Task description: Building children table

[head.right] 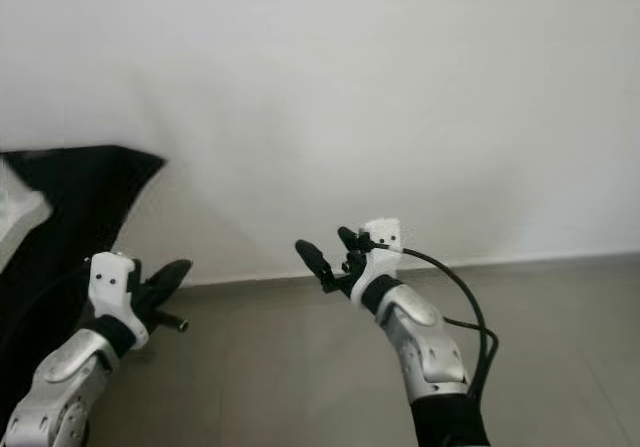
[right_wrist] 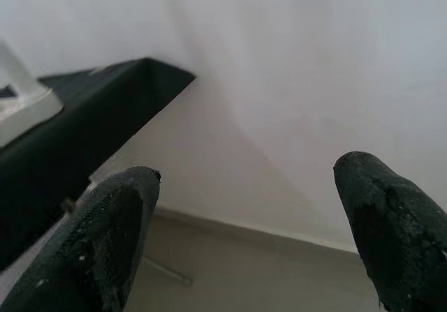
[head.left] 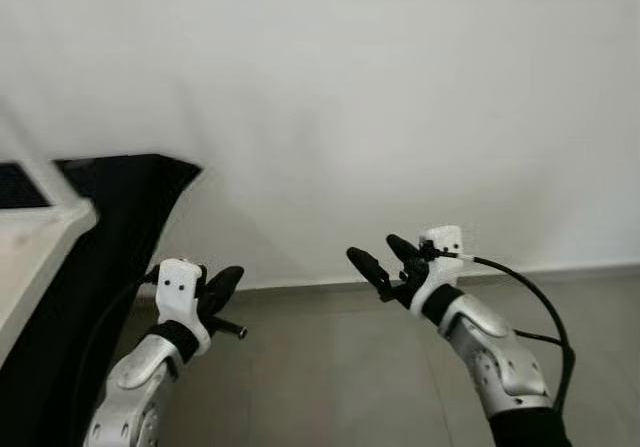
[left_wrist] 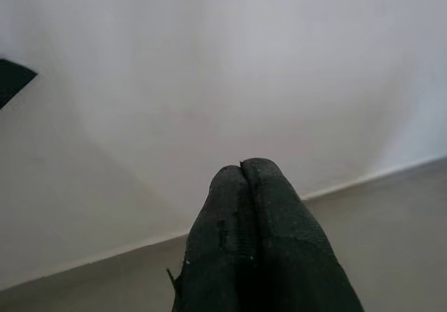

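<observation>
You are facing a plain white wall (head.left: 380,87) that meets a grey tiled floor (head.left: 330,367) along a low skirting line. Both arms are raised in front of you, over the floor.

Your left tool (head.left: 222,289) is held up on the left side, close to the dark cloth. In the left wrist view its two black fingers (left_wrist: 258,256) are pressed together, tip against tip, and nothing is between them. They point toward the line where the wall meets the floor.

Your right tool (head.left: 385,255) is held up on the right side, with a black cable (head.left: 530,297) that loops from the wrist down along the silver forearm. Its fingers (right_wrist: 112,235) are spread wide apart in the right wrist view, and they hold nothing.

At the far left there is a bench covered by a black cloth (head.left: 100,227) that hangs down toward the floor. On its top, at the left edge of the head view, lies a pale flat panel (head.left: 35,242). You cannot tell from here if it is a part of the children table. Both tools are well apart from this panel.
</observation>
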You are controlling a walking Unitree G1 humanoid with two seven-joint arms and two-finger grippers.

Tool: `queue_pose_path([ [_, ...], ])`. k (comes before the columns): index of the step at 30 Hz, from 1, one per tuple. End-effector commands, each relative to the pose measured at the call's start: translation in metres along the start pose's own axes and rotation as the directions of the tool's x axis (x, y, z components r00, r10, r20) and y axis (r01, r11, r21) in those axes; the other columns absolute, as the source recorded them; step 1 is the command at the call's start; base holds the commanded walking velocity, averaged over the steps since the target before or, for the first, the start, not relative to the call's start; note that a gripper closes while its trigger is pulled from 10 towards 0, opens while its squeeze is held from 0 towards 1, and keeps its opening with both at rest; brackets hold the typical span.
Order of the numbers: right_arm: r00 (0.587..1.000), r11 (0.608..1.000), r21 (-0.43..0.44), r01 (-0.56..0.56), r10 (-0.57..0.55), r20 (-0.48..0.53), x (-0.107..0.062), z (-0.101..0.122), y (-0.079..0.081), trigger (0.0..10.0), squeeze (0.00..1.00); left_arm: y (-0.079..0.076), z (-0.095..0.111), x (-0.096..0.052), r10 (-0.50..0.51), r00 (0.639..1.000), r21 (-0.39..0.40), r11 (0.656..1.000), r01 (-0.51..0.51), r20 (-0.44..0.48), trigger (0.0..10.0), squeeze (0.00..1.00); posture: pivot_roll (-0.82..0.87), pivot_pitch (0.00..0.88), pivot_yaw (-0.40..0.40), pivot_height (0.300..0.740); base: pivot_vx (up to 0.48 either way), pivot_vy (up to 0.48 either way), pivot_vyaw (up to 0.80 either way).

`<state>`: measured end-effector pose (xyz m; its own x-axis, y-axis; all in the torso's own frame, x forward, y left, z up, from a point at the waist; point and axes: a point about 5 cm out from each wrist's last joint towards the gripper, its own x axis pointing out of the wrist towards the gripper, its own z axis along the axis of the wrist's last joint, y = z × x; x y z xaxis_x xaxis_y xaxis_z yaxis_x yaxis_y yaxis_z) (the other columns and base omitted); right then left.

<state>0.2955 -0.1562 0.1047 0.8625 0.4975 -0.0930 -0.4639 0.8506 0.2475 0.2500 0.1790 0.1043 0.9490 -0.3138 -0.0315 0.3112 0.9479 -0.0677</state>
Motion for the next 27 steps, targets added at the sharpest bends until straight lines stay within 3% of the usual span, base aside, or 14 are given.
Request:
queue_pose_path([
  [1, 1.0, 1.0, 0.008, -0.013, 0.013, -0.006, 0.001, -0.0014, 0.0028, 10.0, 0.0, 0.0027, -0.0019, -0.0015, 0.01, 1.0, 0.001, 1.0, -0.01, -0.014, 10.0, 0.0, -0.07, 0.066, -0.006, 0.74, 0.0, 0.0, 0.79],
  [27, 0.997, 0.997, 0.027, -0.07, 0.07, -0.019, 0.0012, -0.0031, 0.0065, 10.0, 0.0, 0.0017, -0.0039, -0.0016, -0.013, 1.0, 0.011, 1.0, 0.013, -0.025, 10.0, 0.0, -0.07, 0.06, -0.009, 0.74, 0.0, 0.0, 0.79],
])
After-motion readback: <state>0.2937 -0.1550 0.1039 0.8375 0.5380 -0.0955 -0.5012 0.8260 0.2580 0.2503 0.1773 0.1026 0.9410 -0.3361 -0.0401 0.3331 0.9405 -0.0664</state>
